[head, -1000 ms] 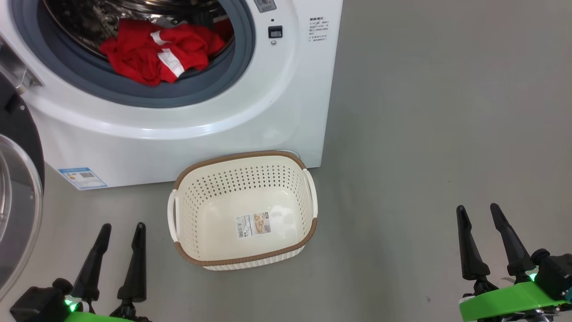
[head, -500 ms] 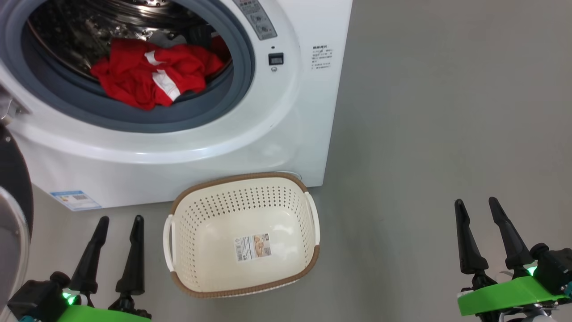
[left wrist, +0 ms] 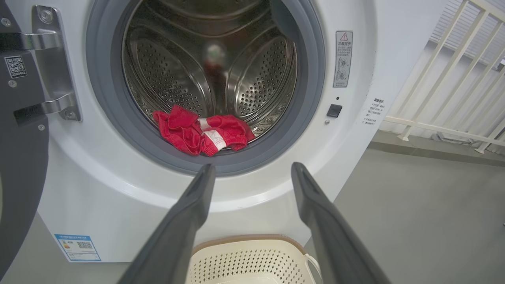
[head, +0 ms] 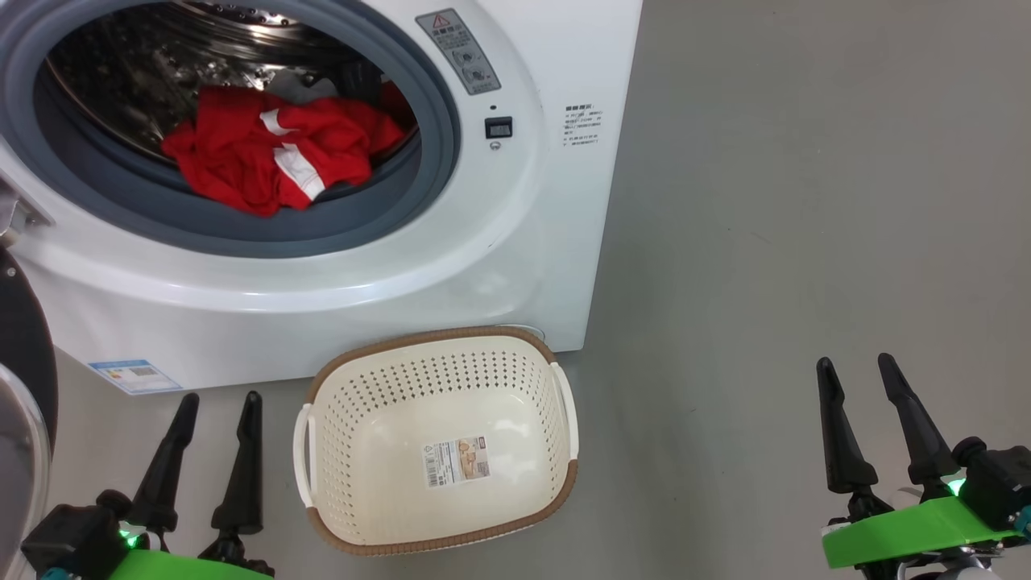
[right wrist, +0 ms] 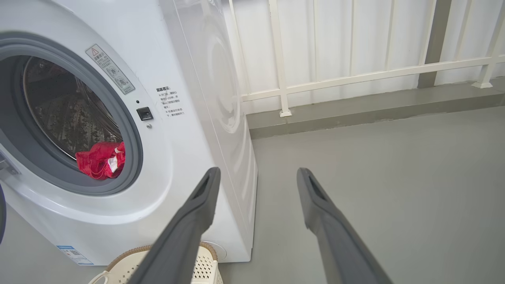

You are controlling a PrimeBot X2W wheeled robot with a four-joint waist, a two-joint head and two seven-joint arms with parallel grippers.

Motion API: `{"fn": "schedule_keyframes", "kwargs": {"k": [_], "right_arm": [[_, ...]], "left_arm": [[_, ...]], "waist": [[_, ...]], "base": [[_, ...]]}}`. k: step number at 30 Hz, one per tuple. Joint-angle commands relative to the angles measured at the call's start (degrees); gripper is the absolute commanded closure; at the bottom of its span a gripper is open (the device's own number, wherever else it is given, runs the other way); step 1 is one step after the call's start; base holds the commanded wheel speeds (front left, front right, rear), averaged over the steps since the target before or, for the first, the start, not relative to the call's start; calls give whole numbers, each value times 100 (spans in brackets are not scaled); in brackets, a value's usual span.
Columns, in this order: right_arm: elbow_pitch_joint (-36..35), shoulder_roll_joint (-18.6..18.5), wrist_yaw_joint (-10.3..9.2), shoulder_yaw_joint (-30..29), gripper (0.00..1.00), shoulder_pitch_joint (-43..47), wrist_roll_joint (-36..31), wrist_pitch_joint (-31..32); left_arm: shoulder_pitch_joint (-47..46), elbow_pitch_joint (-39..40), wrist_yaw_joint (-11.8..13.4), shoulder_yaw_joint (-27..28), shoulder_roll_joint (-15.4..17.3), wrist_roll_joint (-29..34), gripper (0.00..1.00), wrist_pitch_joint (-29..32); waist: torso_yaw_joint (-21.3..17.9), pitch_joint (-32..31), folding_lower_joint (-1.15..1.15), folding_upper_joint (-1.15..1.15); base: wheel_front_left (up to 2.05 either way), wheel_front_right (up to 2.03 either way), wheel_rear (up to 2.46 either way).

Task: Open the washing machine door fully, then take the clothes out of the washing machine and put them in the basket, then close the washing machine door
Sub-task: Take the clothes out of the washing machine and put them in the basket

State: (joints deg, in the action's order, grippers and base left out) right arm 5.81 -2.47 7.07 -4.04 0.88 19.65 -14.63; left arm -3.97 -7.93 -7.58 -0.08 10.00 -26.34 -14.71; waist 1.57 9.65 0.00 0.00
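The left claw is hanging at 7 o'clock in the head view, released, with its fingers spread wide and nothing between them. The right claw is sitting at 4 o'clock, equally spread and empty, over bare grey floor. Neither is touching anything.

The clothes are lying in the washing machine, heaped at the drum's front lip on the grey gasket, at 11 o'clock in the head view. The heap's long axis is running 9 to 3 across the mouth. The door is standing swung out at 9 o'clock, cut by the picture's edge.

The basket is sitting on the floor just in front of the machine, mouth up, with only a sticker inside. Its handles are pointing to about 9 and 3.

The left wrist view is looking past the left claw straight into the drum, showing the clothes at its 6 o'clock and the steel hinge at 9. The right wrist view, past the right claw, is showing the machine's side panel and a white railing, with the clothes at 9 o'clock.
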Motion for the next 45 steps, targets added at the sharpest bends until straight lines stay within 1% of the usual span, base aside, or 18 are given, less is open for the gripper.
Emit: {"fn": "schedule_keyframes", "kwargs": {"k": [1, 7, 14, 20, 27, 35, 36, 40, 45], "right_arm": [[-125, -44, 42, 160, 0, -93, -10, -37], [-120, -43, 42, 197, 0, -91, -16, -37], [-137, -42, 42, 231, 0, -155, -29, -37], [-165, -42, 42, 311, 0, -309, 5, -37], [-200, -42, 42, 401, 0, -564, 90, -37], [-262, -42, 42, 443, 0, -847, 201, -37], [-276, -41, 42, 455, 0, -900, 224, -37], [-296, -41, 42, 489, 0, -1004, 276, -37], [-320, -41, 42, 543, 0, -1120, 325, -37]], "left_arm": [[-155, 95, 9, 190, 130, 61, 0, -29], [-158, -9, 9, 163, 121, 281, 0, -29], [-387, -300, 9, 217, 76, 724, 0, -29], [-983, -633, 9, 154, 117, 1483, 0, -29], [-1982, -1173, 35, 187, 214, 2144, 0, -29], [-3071, -1819, 314, 144, 500, 2637, 0, -29], [-3319, -2012, 374, 89, 598, 2742, 0, -29], [-3793, -2481, 528, -32, 817, 2943, 0, -29], [-4340, -2965, 684, -158, 1051, 3063, 0, -29]], "waist": [[1, -1, 0, 0], [-11, 22, 0, 0], [-45, 173, 0, 0], [-151, 489, 0, 0], [-385, 980, 0, 0], [-702, 1520, 0, 0], [-772, 1631, 0, 0], [-897, 1825, 0, 0], [-1020, 2026, 0, 0]], "base": [[0, 0, 0], [0, 0, 0], [0, 0, 0], [0, 0, 0], [0, 0, 0], [0, 0, 0], [0, 0, 0], [0, 0, 0], [0, 0, 0]]}}
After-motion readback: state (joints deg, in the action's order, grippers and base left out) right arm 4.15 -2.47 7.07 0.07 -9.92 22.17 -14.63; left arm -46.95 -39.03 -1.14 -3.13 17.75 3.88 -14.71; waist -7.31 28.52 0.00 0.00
